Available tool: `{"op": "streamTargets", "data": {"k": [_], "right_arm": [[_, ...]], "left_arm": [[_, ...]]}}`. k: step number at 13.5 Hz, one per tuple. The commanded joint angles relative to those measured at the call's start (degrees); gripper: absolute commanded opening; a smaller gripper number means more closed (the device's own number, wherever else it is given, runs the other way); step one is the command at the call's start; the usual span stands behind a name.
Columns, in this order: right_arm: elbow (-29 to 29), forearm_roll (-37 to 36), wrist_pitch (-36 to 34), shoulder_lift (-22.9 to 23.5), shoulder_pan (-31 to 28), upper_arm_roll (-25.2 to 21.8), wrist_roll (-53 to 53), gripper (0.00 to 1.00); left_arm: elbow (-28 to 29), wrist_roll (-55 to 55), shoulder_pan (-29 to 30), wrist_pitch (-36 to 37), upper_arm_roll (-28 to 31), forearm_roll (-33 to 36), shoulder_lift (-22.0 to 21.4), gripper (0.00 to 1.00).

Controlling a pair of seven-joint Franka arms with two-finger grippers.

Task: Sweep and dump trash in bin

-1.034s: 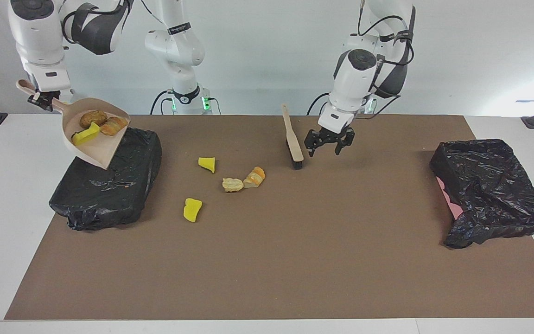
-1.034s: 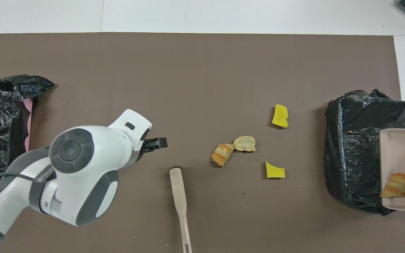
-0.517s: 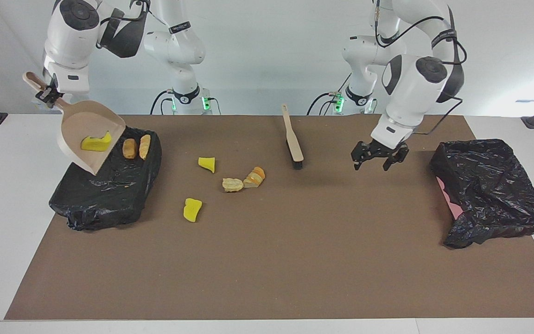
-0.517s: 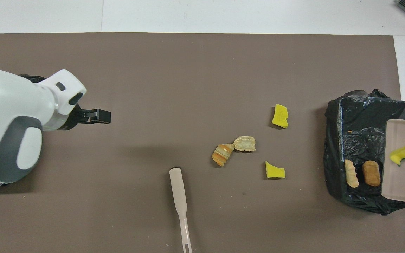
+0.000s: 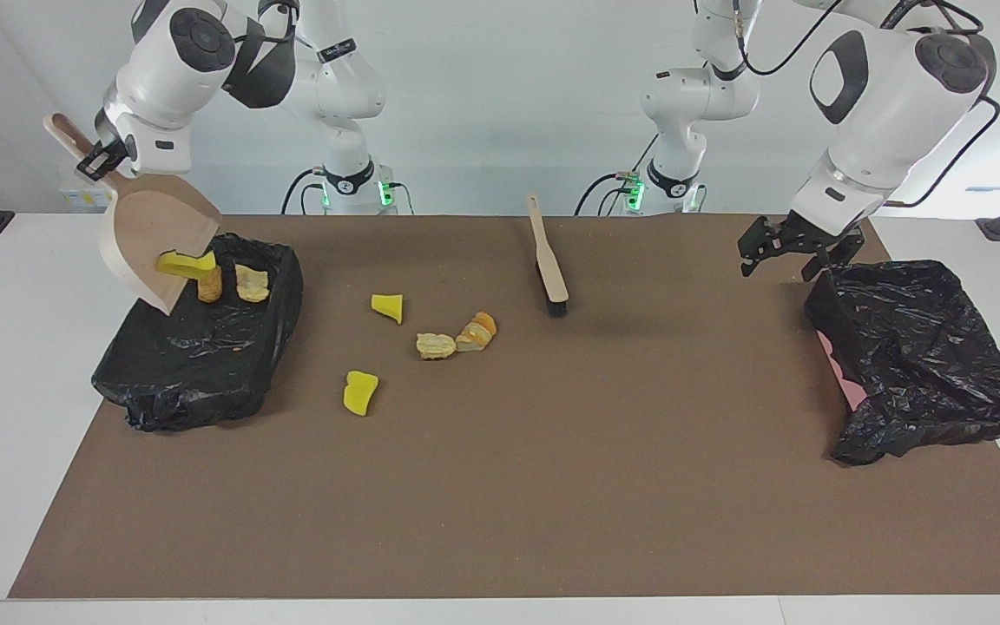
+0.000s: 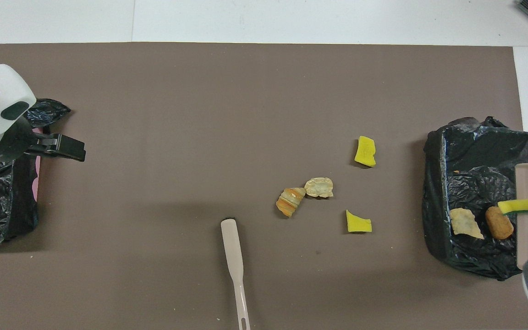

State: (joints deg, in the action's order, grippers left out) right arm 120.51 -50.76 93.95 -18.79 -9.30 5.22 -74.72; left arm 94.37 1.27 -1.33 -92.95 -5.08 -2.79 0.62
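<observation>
The right arm was hoisted high with its gripper (image 5: 102, 158) clenched on the handle of the beige dustpan (image 5: 155, 246), tipped steeply mouth-down over the black-lined bin (image 5: 196, 347). One yellow foam strip (image 5: 184, 264) was at the pan's lip, lying crosswise, with two bread lumps (image 5: 250, 283) just below in the bin. Four more trash chunks (image 5: 435, 345) sat on the brown mat (image 5: 500, 486) toward the left arm from there. The left gripper (image 5: 795, 252) hung with fingers spread, holding nothing, over the edge of the second black bag (image 5: 917, 356). The brush (image 5: 549, 260) lay alone between the grippers, handle pointing at the robots. No readable labels.
</observation>
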Motion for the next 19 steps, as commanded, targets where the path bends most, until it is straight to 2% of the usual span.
{"op": "streamTargets", "data": {"k": [1,3,8,12,14,16,19], "right_arm": [[-0.44,-3.55,-2.36,-0.63,0.43,2.06,0.89,0.0],[-1.06,-4.35,-2.81,-0.46,0.43,2.78,0.54,0.0],[-5.1,-3.13,-5.01,0.68,0.43,6.46,1.15,0.0],[-13.08,8.53,-5.97,6.82,0.6,7.26,8.6,0.0],[-14.33,14.26,-5.97,7.8,1.21,7.43,17.35,0.0],[-15.21,17.69,-7.81,9.2,6.03,7.43,28.96,0.0],[-25.98,26.47,-14.13,19.63,12.8,7.43,48.64,0.0]], "left_arm": [[-6.47,0.48,0.54,8.03,-0.02,1.91,1.13,1.0],[-6.58,0.92,2.56,8.58,-0.19,1.82,0.26,1.0],[-6.31,0.75,3.0,7.44,0.07,1.82,0.08,1.0],[-6.31,0.75,3.09,7.44,0.07,1.82,0.08,1.0],[-6.31,0.75,3.09,7.44,0.07,1.82,0.08,1.0],[-6.31,0.75,3.09,7.44,0.07,1.82,0.08,1.0],[-6.31,0.75,3.09,7.44,0.07,1.82,-0.01,1.0]]}}
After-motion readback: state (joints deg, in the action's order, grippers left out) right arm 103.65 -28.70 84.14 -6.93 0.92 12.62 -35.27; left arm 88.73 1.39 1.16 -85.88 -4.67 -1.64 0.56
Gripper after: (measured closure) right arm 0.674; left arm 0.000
